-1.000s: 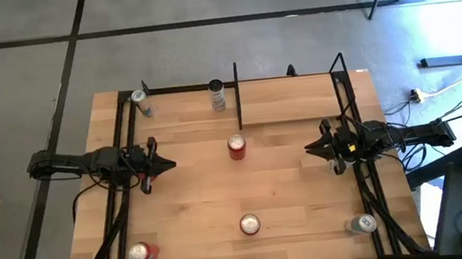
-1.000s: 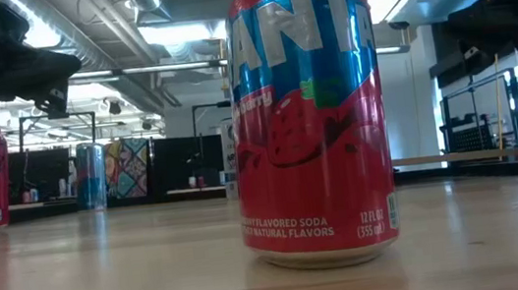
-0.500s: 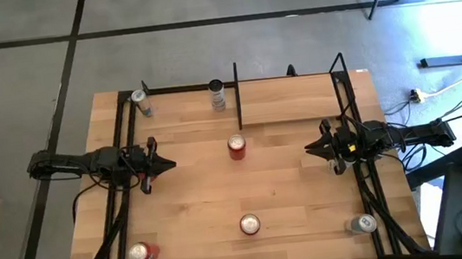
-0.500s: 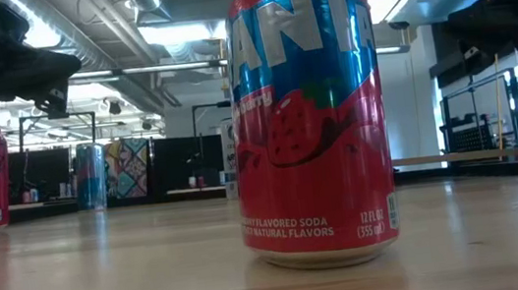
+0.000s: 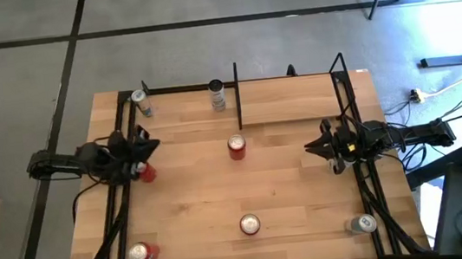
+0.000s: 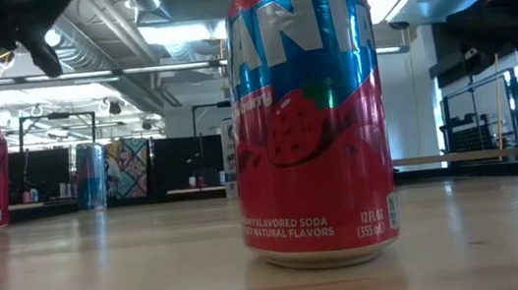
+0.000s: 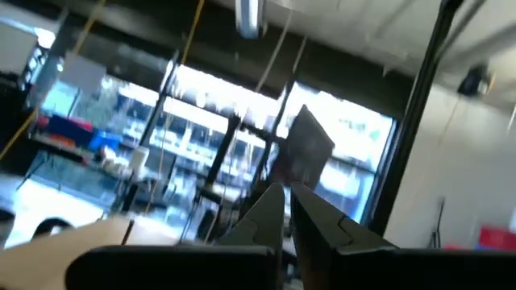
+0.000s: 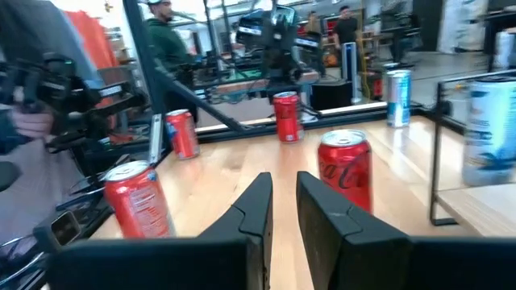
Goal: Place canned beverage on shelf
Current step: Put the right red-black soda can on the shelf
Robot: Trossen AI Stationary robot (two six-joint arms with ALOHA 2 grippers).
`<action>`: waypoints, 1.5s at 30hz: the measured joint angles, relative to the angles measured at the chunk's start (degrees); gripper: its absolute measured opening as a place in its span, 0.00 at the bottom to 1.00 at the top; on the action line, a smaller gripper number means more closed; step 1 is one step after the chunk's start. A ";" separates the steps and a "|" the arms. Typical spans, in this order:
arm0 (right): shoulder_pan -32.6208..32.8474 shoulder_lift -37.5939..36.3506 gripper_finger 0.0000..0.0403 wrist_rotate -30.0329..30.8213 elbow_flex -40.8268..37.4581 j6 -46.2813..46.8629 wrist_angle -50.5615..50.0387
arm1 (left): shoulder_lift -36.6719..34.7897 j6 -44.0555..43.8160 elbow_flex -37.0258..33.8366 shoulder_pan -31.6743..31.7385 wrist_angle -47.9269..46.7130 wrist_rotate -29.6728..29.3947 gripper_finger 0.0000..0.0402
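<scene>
Several drink cans stand upright on the wooden table. A red Fanta can [image 5: 249, 224] [image 6: 307, 119] stands near the front middle. A red Coca-Cola can [image 5: 236, 147] [image 8: 345, 171] stands at the centre. Another red can [image 5: 145, 172] [image 8: 285, 117] stands just near-side of my left gripper. The shelf [image 5: 289, 101] is the black-framed bay at the far right, between an upright panel [image 5: 237, 94] and an end post [image 5: 340, 78]. My left gripper [image 5: 150, 142] [image 7: 287, 197] is shut, raised and tipped up. My right gripper [image 5: 308, 147] [image 8: 284, 184] is slightly open and hovers level at the table's right side.
A blue can [image 5: 141, 103] and a pale can [image 5: 217, 96] stand along the far frame, left of the panel. A red can [image 5: 143, 253] stands at the front left and a silver can [image 5: 364, 223] at the front right. People stand beyond the table [image 8: 165, 40].
My left gripper has risen, drawn back toward the table's left edge and tipped its fingers upward. The red can that it covered in the high view now shows. The cans and my right arm have kept still.
</scene>
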 joint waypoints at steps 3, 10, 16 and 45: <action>0.00 0.07 0.12 1.74 -0.02 0.04 0.33 | 0.42 0.35 0.86 0.00 2.11 -2.55 0.04; 0.00 0.05 0.12 0.65 -0.02 0.04 0.36 | 11.00 3.09 9.28 0.00 1.87 -9.67 0.04; 0.00 0.05 0.12 1.09 -0.07 0.19 1.99 | 26.07 3.42 19.88 0.13 1.74 -14.05 0.04; 0.00 0.02 0.12 8.68 7.82 23.56 14.11 | 67.22 1.31 62.14 17.13 -36.63 4.93 0.70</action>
